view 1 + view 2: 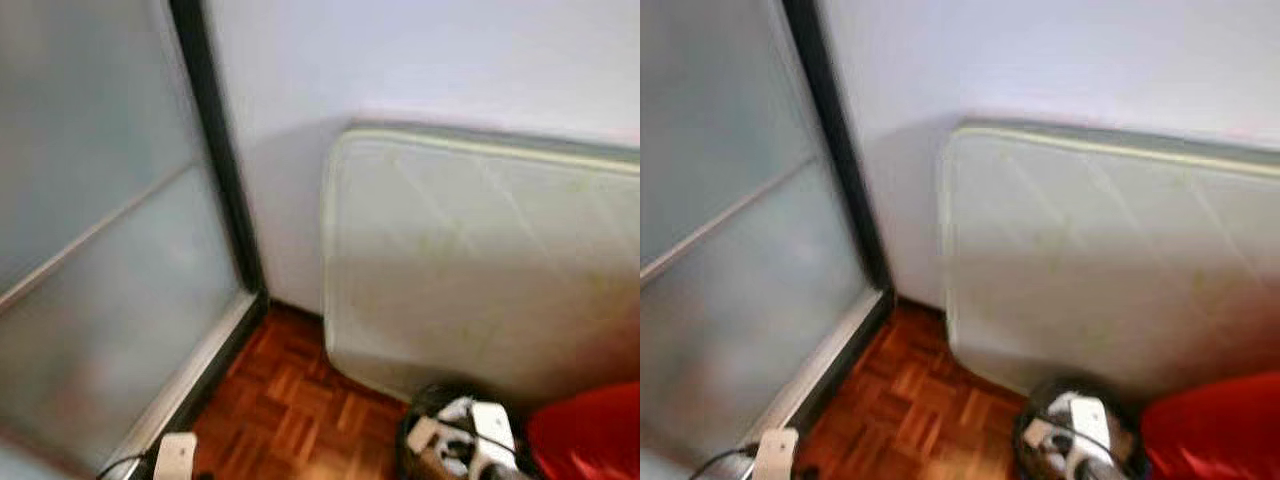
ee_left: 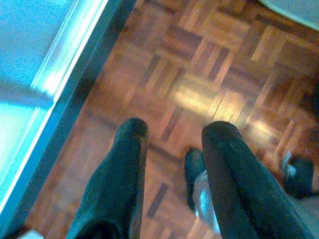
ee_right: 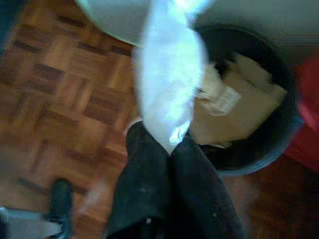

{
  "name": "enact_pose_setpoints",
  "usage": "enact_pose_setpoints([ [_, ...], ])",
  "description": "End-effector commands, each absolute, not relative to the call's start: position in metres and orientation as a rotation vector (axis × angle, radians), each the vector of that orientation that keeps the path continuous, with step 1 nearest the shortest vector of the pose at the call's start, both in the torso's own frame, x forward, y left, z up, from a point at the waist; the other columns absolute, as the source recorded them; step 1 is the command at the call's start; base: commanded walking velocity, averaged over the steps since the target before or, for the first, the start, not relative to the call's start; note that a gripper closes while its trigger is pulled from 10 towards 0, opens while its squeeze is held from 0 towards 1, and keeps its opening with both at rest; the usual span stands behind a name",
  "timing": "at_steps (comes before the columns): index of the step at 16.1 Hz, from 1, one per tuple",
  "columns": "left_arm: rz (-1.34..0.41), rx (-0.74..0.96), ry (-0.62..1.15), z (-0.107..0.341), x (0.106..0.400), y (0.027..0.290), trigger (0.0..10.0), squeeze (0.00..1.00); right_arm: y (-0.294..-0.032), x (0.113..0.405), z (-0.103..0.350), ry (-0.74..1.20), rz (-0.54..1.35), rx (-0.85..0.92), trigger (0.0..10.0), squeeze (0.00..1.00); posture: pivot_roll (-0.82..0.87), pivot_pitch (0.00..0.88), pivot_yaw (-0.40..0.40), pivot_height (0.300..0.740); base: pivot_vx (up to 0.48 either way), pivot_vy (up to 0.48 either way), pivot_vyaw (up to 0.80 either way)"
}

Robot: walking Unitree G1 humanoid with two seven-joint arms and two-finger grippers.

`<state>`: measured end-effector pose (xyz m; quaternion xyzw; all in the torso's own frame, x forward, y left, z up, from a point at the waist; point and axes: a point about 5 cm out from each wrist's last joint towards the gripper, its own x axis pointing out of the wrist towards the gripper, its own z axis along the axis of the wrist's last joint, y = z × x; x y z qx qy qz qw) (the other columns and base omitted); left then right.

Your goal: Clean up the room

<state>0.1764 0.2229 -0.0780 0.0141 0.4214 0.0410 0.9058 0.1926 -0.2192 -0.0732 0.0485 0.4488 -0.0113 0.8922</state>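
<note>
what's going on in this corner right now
The robot's right gripper is shut on a white crumpled piece of paper, holding it beside a round black bin that already has paper scraps in it. The bin stands on the parquet floor by a pale mattress leaning against the wall. The left gripper hangs open over the floor.

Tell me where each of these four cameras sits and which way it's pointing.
Left eye view: on the head, looking forward and down at a room corner, mattress against the wall.
Right eye view: same head camera, same corner.
Left wrist view: along the open left gripper, down at parquet floor.
Right wrist view: along the right gripper, shut on white paper, beside a black bin.
Shared: bin and parquet show in eye and wrist views.
</note>
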Motion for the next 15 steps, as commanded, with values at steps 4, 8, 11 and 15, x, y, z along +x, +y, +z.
enact_pose_setpoints([
  [4,0.086,0.015,0.889,-0.0812,0.1712,0.2202,10.0,0.00,-0.2258,0.1890,-0.0739,0.940,-0.075,0.135,10.0,0.00,-0.01,0.002,0.010,0.740,0.251,0.000,-0.20],
  [8,0.088,0.018,0.899,-0.0821,0.1700,0.2197,10.0,0.00,-0.2264,0.1893,-0.0736,0.943,-0.067,0.130,10.0,0.00,-0.01,0.003,0.004,0.740,0.127,0.000,-0.78],
  [11,0.094,0.010,0.894,-0.0821,0.1701,0.2194,10.0,0.00,-0.2263,0.1902,-0.0731,0.950,-0.047,0.115,10.0,0.00,0.00,0.004,-0.002,0.740,0.000,0.000,-0.76],
  [15,0.102,0.000,0.883,-0.0816,0.1717,0.2176,10.0,0.00,-0.2271,0.1929,-0.0713,0.933,-0.039,0.092,10.0,0.00,0.00,0.006,-0.002,0.740,0.000,0.000,-0.38],
])
